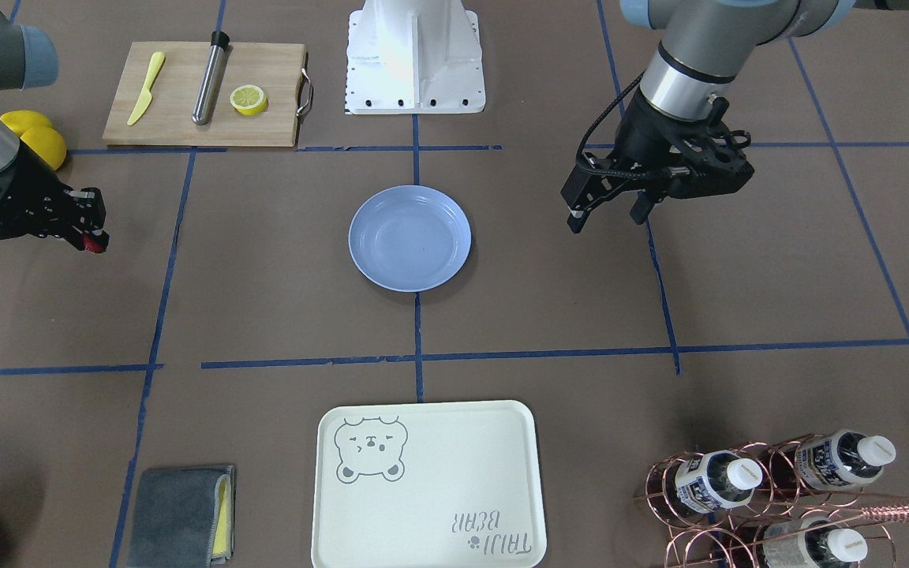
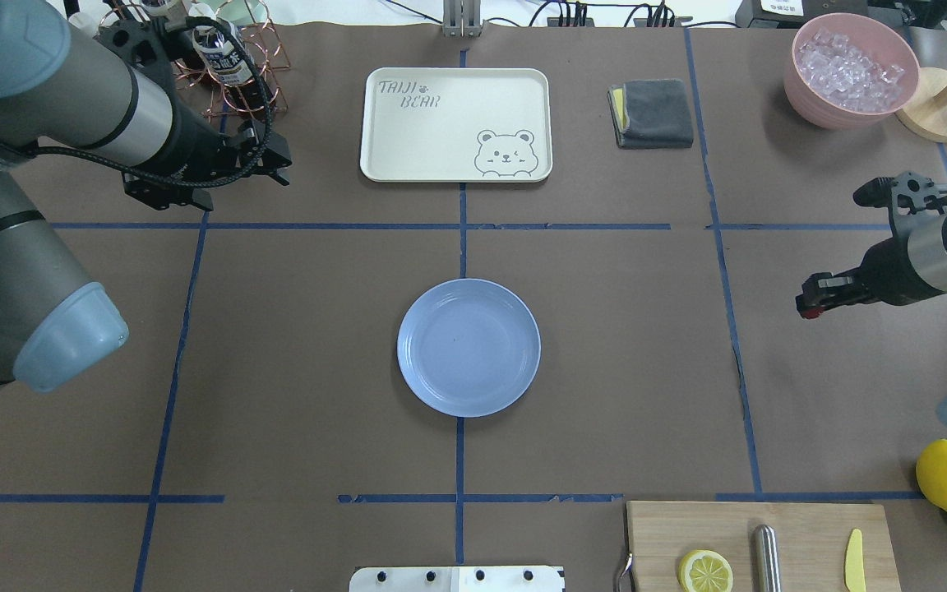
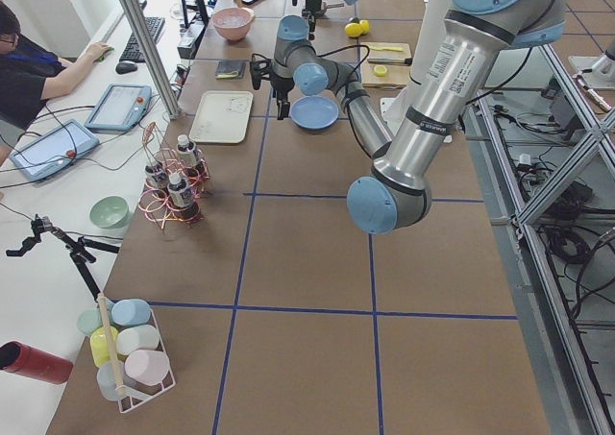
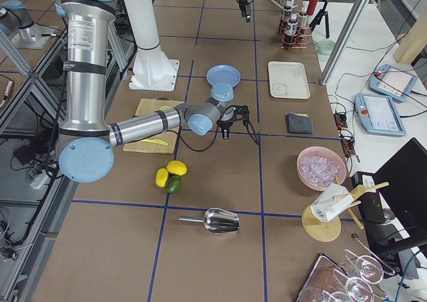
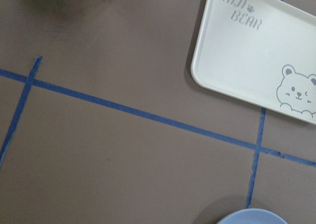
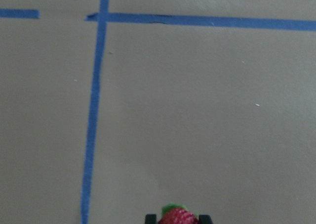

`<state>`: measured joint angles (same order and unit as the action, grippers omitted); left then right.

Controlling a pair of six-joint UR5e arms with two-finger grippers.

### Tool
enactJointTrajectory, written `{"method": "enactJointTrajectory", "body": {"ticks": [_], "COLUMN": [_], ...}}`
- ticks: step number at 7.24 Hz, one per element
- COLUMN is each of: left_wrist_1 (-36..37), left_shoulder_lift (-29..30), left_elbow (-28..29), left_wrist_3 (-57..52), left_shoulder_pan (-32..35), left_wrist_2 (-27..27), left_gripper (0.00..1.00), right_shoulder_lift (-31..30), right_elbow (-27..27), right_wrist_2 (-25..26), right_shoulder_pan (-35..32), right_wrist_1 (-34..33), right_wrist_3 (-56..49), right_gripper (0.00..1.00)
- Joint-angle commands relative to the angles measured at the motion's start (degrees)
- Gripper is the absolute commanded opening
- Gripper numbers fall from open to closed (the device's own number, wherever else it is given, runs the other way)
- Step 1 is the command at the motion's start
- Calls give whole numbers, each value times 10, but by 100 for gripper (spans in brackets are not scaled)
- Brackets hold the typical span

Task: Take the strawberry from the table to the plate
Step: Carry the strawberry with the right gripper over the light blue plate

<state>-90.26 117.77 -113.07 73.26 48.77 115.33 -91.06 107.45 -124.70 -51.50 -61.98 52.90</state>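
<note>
The strawberry point(image 6: 177, 217) is being gripped between the 2 fingertips of the right gripper point(image 1: 93, 241), which are being kept closed tight against its red sides, its green top pointing away from the wrist camera. The berry is being held just over the table point(image 1: 265, 315), apparently lifted off the brown surface, on the robot's right side and well apart from the plate point(image 1: 409, 276). Near that arm, 2 lemons point(image 1: 36, 134) are being left on the table, and just beside them a wooden cutting board point(image 1: 178, 126) is being occupied by a yellow knife point(image 1: 146, 87), a metal rod point(image 1: 210, 79) and 1 lemon half point(image 1: 249, 99).

The light-blue plate is being left empty at the middle of the table, on a blue tape line.

The left gripper point(image 1: 608, 214) is being held over the table on the plate's other side, well apart from it, with its 2 fingers spread wide and nothing between them.

At the operators' edge, a cream bear-print tray point(image 1: 439, 505) is being flanked by a folded grey cloth point(image 1: 174, 513) and a copper wire rack point(image 1: 699, 544) holding bottles.
</note>
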Motion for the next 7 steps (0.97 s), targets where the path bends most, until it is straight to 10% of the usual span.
{"method": "enactJointTrajectory", "body": {"ticks": [1, 7], "left_wrist_1": [31, 33], "left_shoulder_lift": [-18, -114], "left_elbow": [0, 58], "left_wrist_3": [-117, -518], "left_shoulder_pan": [44, 206], "left_wrist_2": [1, 29], "left_gripper": [100, 100], "right_shoulder_lift": [156, 396], "right_elbow": [3, -133], "right_wrist_2": [-18, 134], "right_shoulder_pan": [1, 177], "right_wrist_1": [-125, -201], "right_wrist_3": [69, 188], "right_gripper": [0, 0]}}
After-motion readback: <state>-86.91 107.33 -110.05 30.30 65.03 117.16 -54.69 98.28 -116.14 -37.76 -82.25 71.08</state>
